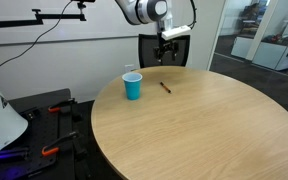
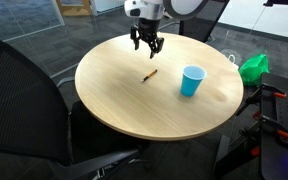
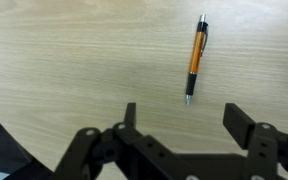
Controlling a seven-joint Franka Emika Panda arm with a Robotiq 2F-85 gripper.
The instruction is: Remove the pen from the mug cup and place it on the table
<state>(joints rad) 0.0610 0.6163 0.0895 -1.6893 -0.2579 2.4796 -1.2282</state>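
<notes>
The pen (image 3: 195, 58) lies flat on the table (image 3: 64, 60), orange-bodied with dark ends in the wrist view; it shows as a thin stick in both exterior views (image 1: 165, 87) (image 2: 150, 75). The blue mug cup (image 1: 132, 86) (image 2: 192, 81) stands upright on the table, apart from the pen, with nothing showing in it. My gripper (image 3: 184, 118) is open and empty, above the table a little away from the pen; it hangs over the table in both exterior views (image 1: 168, 44) (image 2: 147, 42).
The round wooden table (image 1: 194, 130) (image 2: 134, 100) has black office chairs around it (image 2: 24, 110) (image 1: 159, 50). A green object (image 2: 252, 67) and red-handled tools (image 1: 50, 150) lie off the table. Glass walls stand behind.
</notes>
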